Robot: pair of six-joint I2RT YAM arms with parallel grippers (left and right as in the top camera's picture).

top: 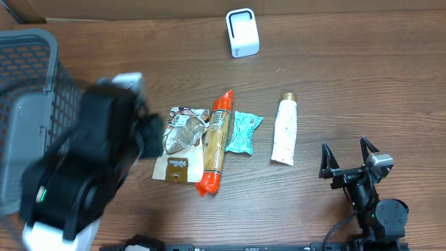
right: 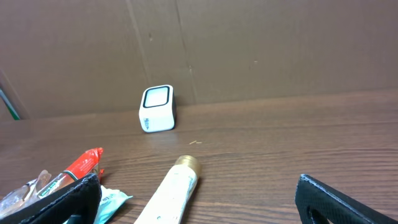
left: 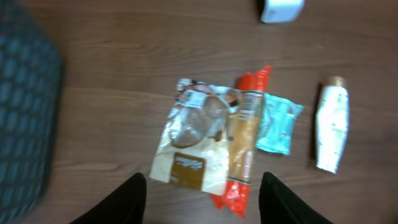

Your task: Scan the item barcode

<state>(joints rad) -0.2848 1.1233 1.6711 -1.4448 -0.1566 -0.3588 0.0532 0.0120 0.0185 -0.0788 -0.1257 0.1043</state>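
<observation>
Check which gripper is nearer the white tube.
Right. The right gripper sits right of the white tube, nothing between; the left gripper hovers at the snack bag, well to the tube's left.

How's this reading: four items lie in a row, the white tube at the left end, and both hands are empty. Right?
Not quite. The white tube lies at the right end of the row, past the teal packet, as the overhead view shows. The rest holds: four items in a row, left hand and right hand both empty.
</observation>
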